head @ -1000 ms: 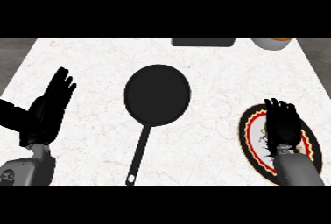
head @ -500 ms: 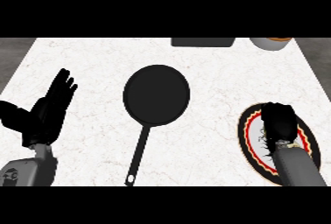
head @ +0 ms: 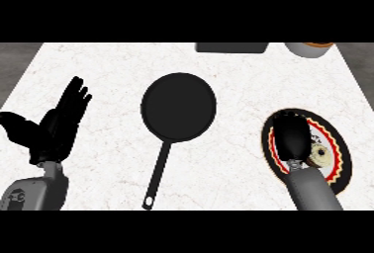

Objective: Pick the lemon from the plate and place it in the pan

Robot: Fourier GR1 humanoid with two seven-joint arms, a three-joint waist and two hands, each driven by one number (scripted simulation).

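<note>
One surface (head: 102, 64): white and marbled, it fills almost all of my feed from left to right, and everything else I list lies on it or hangs over it.
Pan (head: 178, 107): black, round and with nothing in it as far as I see. It lies at the centre of the frame, with its long thin handle running down toward the lower middle, tilted slightly left.
Left hand (head: 55, 131): at the left edge of the frame, wide open, fingers straight and fanned toward the top, thumb out to the left. It rests well apart from the pan and holds nothing.
Plate (head: 338, 148): at the right of the frame, level with the pan's handle. It has a dark rim with a red ring inside and a pale middle.
Right hand (head: 292, 136): over the left half of the plate, pointing toward the top of the frame. I cannot tell how it is set or whether it grips anything.
Dark grey block (head: 231, 47): at the top edge, right of centre and cut off by the frame.
Cup (head: 309, 49): pale with an orange top, in the upper right corner, partly cut off.
Lemon (head: 320, 154): a small pale yellow round shape on the plate, just right of the right hand's wrist. I take it for the lemon, and it is well apart from the pan.
</note>
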